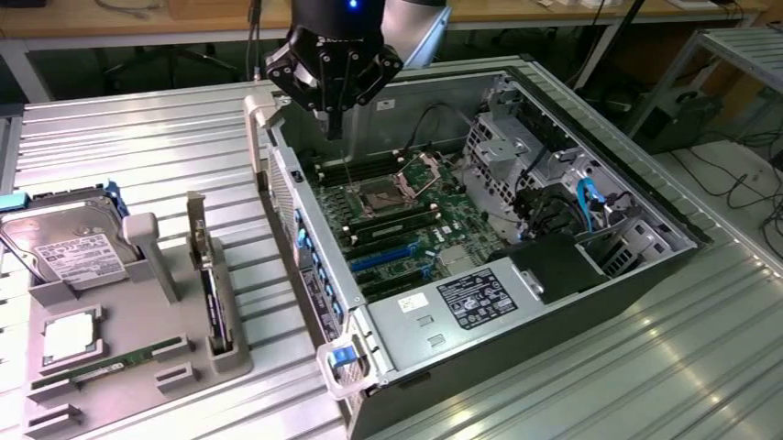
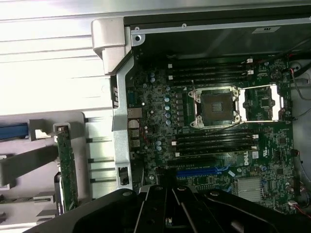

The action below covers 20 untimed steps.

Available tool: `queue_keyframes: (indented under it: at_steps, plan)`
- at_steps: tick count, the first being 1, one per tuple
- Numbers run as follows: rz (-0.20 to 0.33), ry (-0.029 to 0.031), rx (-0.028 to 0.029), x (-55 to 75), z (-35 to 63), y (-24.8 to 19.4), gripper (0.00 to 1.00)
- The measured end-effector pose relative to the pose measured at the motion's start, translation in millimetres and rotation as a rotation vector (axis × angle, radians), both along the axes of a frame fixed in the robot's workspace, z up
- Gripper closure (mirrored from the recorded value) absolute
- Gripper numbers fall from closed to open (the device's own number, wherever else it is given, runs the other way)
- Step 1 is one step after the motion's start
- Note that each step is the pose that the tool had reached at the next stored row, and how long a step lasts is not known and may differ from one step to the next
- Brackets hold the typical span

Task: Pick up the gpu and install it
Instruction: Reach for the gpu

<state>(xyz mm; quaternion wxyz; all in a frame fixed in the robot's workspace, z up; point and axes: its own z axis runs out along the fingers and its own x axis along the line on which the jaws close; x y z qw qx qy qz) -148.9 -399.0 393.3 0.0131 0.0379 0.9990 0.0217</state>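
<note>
Above the computer case [image 1: 279,174], the end effector [image 1: 333,128] hangs narrow, empty; we fear a low swing toward the gpu [image 1: 215,307] clips its wall.

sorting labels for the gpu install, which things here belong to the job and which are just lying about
Belongs to the job:
gpu standing in the grey holder
hand above the open computer case
motherboard with its blue slots

Lying about:
hard drive
processor chip
memory stick
</note>
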Motion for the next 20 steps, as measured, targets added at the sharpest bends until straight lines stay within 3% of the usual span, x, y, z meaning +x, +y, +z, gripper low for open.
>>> queue_keyframes:
  at_steps: [20]
  plan:
    - [0.000, 0.0000, 0.0000, -13.1, 0.0, -0.1, 0.89]
